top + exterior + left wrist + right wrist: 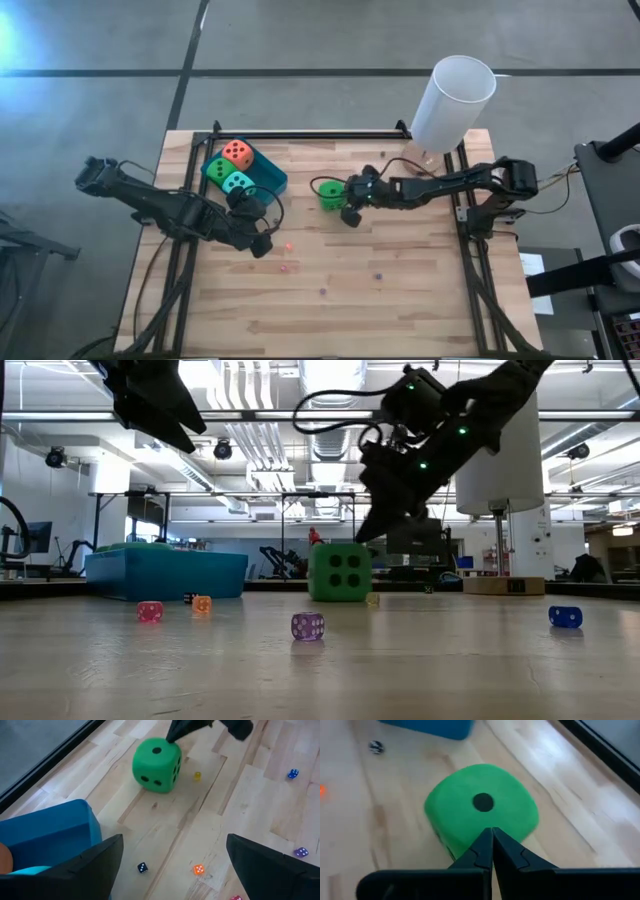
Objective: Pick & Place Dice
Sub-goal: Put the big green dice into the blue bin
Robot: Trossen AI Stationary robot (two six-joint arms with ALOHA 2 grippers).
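A blue tray at the far left holds an orange-red die, a green die and a teal die. A second bright green die rests flat on the wood near the table's middle, one pip up. My right gripper is shut, slanting down from the right, with its tips at that die's upper near-right edge. My left gripper hangs open above the table just near of the tray, with nothing between its fingers. My right gripper has its shut fingertips over the top edge of the green die on the side facing the arm. I cannot tell whether they touch it. The die sits flat on the table.
Tiny dice lie scattered on the wood: pink, orange, purple, blue, yellow. A tall white cylinder stands at the far right corner. Dark frame rails run along the table's sides.
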